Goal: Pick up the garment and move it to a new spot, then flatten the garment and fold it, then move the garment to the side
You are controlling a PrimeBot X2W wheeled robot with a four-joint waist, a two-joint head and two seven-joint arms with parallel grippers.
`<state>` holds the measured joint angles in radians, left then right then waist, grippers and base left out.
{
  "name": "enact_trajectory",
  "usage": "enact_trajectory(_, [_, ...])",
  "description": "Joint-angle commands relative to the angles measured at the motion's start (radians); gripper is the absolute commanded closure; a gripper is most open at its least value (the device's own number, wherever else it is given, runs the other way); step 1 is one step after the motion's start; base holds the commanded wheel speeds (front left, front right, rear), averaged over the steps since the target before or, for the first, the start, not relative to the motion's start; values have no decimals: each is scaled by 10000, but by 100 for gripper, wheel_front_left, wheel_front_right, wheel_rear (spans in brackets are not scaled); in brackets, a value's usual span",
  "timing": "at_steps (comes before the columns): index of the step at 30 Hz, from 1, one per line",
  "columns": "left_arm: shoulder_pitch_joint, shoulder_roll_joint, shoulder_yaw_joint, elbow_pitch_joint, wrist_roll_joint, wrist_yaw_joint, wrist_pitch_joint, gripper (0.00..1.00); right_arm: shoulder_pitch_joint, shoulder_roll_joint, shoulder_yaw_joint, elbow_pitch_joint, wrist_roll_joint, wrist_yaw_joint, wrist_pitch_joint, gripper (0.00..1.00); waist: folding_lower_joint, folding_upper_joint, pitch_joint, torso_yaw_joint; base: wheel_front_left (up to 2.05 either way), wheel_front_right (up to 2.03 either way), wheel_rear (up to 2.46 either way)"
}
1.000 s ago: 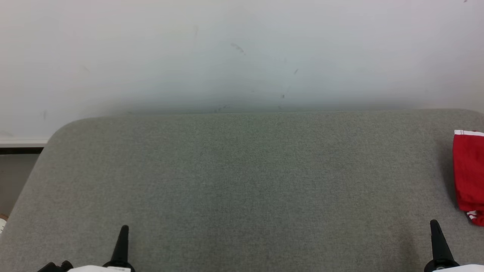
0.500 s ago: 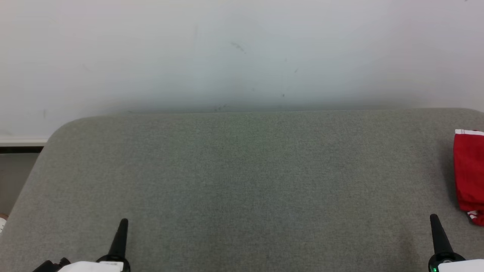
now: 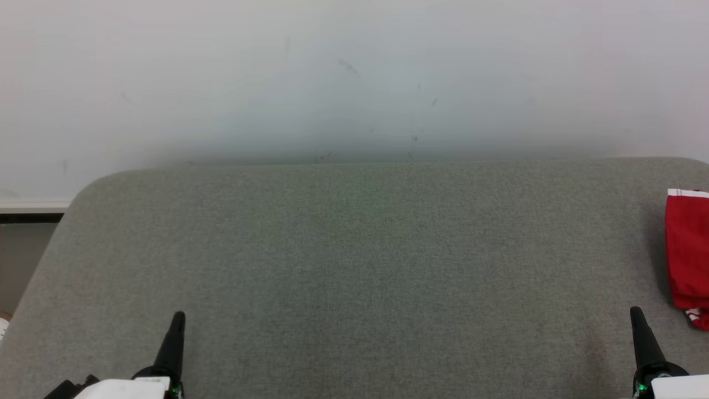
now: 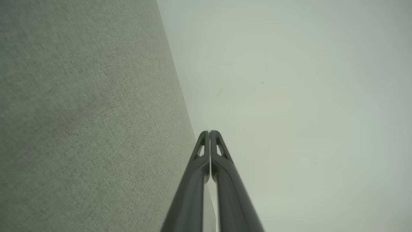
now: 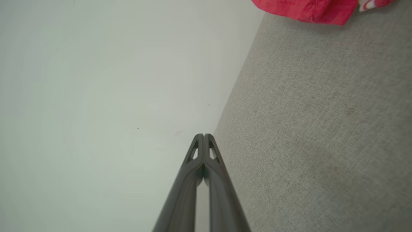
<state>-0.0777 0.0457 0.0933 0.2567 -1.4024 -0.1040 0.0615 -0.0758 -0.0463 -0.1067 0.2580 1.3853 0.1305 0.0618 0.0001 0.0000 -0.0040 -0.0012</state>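
Spreading across the lower two thirds of the head view, a wide grey woven-fabric tabletop (image 3: 354,266) is sitting below a pale scuffed wall (image 3: 354,72). A red cloth garment with white trim (image 3: 688,249) is lying compactly at the middle right edge, partly cut off. The left gripper (image 3: 177,321), lower left, and the right gripper (image 3: 636,316), lower right, are pointing upward, fingers pressed together, holding nothing. The scene is fitting either a garment awaiting pickup or one already folded and set aside. If a grasp is coming, the right gripper is sitting nearest.
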Motion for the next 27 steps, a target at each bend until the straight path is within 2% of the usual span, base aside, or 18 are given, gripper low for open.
enact_trajectory(1, [-158, 69, 65, -66, -252, -70, 80, 100, -137, -68, -42, -87, 285, 3, 78, 100, -1, 0, 4, 1, 0, 0, 0])
enact_trajectory(27, [-359, 73, 236, -128, -2148, -304, 552, 100, -396, -67, -96, -160, 2293, 4, 547, 100, -1, 0, 69, 12, 0, 0, 0])
